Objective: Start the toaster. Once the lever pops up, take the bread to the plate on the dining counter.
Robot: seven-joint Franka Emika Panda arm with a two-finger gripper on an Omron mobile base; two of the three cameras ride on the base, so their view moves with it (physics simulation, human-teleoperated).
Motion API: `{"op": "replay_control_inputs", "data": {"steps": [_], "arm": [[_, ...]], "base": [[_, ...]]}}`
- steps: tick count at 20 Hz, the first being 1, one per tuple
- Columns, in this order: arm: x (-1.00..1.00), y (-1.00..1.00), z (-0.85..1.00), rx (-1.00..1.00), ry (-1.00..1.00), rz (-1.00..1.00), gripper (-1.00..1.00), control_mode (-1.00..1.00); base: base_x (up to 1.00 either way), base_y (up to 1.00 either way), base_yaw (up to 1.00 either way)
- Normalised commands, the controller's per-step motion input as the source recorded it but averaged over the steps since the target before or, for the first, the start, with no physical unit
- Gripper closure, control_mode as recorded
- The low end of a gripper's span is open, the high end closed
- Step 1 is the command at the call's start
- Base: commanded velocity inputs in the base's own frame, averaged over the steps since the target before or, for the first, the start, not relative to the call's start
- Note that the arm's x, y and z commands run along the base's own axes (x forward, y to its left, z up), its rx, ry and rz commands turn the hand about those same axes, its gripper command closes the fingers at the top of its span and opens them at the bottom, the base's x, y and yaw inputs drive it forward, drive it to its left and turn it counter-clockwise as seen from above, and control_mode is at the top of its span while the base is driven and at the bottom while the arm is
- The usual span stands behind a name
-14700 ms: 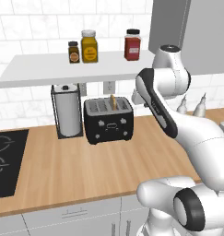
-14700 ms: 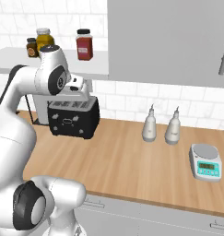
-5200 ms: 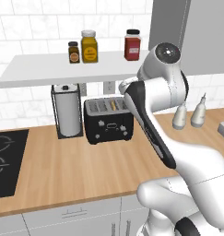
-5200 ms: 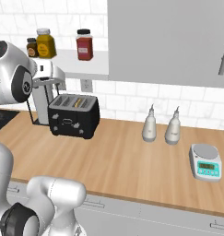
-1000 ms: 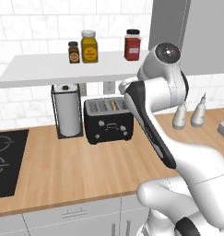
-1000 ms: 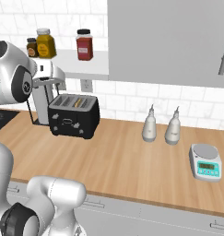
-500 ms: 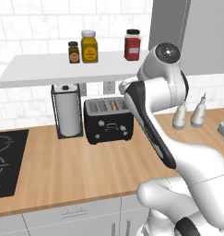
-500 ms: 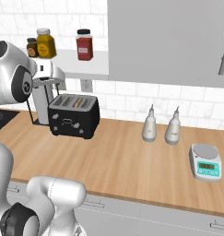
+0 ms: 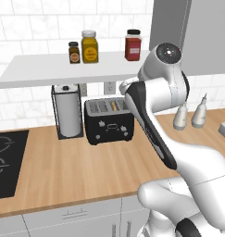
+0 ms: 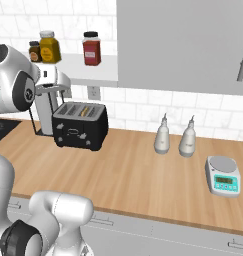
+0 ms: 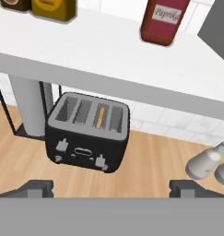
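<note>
The toaster (image 9: 109, 121) sits at the far side of the counter (image 9: 81, 166), under the shelf (image 9: 63, 69), and the bread (image 11: 101, 116) is down in a slot. Looks like the wait for the lever. The gripper (image 11: 111, 186) hangs above and in front with its jaws spread wide and empty. Next it must drop in from above and pinch the slice. The shelf overhead is the obstacle, with the paper towel roll (image 9: 68, 115) just left; two shakers (image 10: 175, 137) stand well right.
</note>
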Motion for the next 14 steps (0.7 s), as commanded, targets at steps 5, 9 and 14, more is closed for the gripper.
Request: {"op": "replay_control_inputs", "data": {"steps": [5, 9, 14], "arm": [[0.0, 0.0, 0.0, 0.0, 0.0, 0.0, -1.0, -1.0], [0.0, 0.0, 0.0, 0.0, 0.0, 0.0, -1.0, -1.0], [0.0, 0.0, 0.0, 0.0, 0.0, 0.0, -1.0, -1.0]], "base": [[0.0, 0.0, 0.0], [0.0, 0.0, 0.0], [0.0, 0.0, 0.0]]}}
